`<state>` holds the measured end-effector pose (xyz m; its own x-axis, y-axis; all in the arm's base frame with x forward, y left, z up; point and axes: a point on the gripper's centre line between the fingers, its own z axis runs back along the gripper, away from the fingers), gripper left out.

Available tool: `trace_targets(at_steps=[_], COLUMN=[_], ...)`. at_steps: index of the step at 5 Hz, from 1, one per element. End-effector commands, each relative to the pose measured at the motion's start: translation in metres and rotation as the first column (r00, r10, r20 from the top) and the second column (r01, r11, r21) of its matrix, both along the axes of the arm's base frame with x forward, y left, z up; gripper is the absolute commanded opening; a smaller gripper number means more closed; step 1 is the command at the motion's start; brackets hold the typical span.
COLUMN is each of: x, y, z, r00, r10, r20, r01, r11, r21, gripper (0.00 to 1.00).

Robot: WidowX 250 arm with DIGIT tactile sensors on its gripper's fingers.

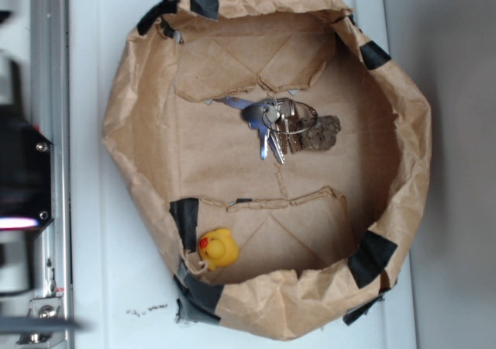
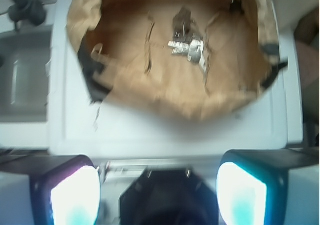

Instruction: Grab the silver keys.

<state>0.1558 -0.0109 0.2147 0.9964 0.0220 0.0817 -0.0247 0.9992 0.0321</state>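
Exterior: silver keys (image 1: 271,124) lie mid-floor of the paper bag (image 1: 132,116), cork fob touching; duck (image 1: 218,248) well apart; claw partly visible at the left edge
Wrist: claw (image 2: 159,192) spread, empty, outside the bag; keys (image 2: 190,49) blurred
Risk: fingers may snag the crumpled wall; flat keys may slip

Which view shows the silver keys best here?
The exterior view: the silver keys lie sharp and unobstructed on the floor of the paper bag, ring and cork-like fob distinct. The wrist view shows them blurred, a bright smear farther off.
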Motion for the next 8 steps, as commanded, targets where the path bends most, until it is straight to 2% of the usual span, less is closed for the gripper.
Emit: trace_targets(at_steps=[1, 2, 3, 5, 6, 7, 8], x=[0.051, 0.073, 0.094, 0.115, 0.125, 0.133, 0.137], y=[0.021, 0.025, 0.025, 0.013, 0.014, 0.026, 0.032], z=[-0.013, -0.019, -0.034, -0.077, -0.093, -0.109, -0.116], r00=[0.997, 0.996, 0.993, 0.977, 0.978, 0.984, 0.986], r10=[-0.078, -0.074, -0.087, -0.105, -0.085, -0.071, -0.058], r20=[0.016, 0.048, 0.078, 0.184, 0.189, 0.165, 0.154], r01=[0.078, 0.077, 0.093, 0.109, 0.081, 0.059, 0.047], r11=[0.996, 0.996, 0.992, 0.994, 0.996, 0.996, 0.996], r21=[-0.045, -0.052, -0.085, -0.011, 0.029, 0.072, 0.076], gripper=[1.00, 1.00, 1.00, 1.00, 1.00, 1.00, 1.00])
